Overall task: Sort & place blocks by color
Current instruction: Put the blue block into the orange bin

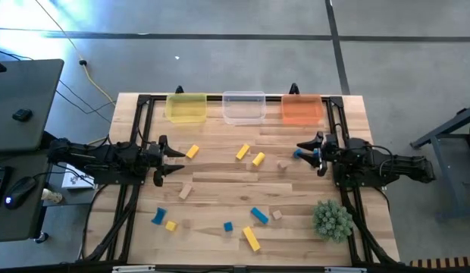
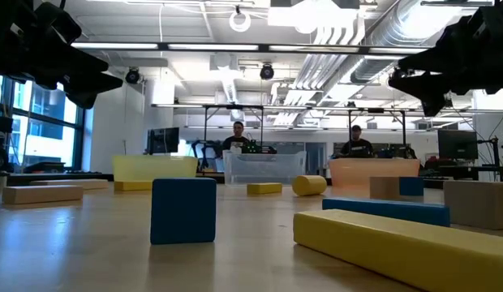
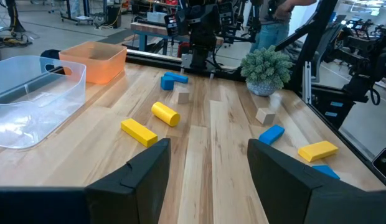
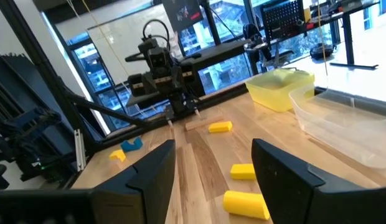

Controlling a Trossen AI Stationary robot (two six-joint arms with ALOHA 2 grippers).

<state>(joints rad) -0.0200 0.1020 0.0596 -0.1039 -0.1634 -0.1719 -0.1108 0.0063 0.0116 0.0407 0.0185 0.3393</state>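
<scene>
High view shows you the left gripper (image 1: 177, 161) at 9 o'clock on the light wooden table (image 1: 220, 182), fingers spread and empty. You find the right gripper (image 1: 303, 149) at 3 o'clock, fingers likewise parted, holding nothing; a blue block (image 1: 296, 153) lies just beside its tips. Small wooden blocks are scattered loose: yellow ones (image 1: 250, 155) near centre, a tan bar (image 1: 186, 192) toward 8 o'clock, blue and yellow pieces (image 1: 254, 226) toward 6 o'clock. At 12 o'clock stand the translucent yellow tub (image 1: 186, 108), clear tub (image 1: 243, 107) and orange tub (image 1: 301, 108). A green potted plant (image 1: 332, 220) sits at 4 o'clock.
</scene>
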